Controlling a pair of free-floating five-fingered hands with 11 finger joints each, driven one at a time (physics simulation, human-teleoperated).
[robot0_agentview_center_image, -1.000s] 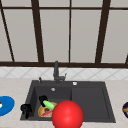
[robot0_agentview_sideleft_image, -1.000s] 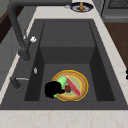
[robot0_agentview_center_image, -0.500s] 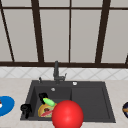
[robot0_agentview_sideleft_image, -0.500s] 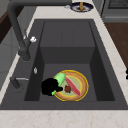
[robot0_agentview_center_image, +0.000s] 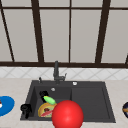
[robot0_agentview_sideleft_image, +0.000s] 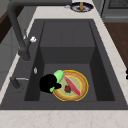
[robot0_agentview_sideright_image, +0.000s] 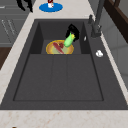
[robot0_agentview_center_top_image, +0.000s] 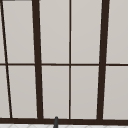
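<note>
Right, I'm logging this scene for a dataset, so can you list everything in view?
sink: one, dark grey, set in the pale counter
faucet: one, dark, behind the basin
window: one, dark frames, above the sink
yellow plate: one, in the left basin
red strip: one, on the yellow plate
green piece: one, over the plate's edge
red ball: one, at the sink's front
blue plate: one, left counter
dark plate: one, right counter
left hand: black, at the sink's front left corner
right hand: black, gripping the green piece
</note>
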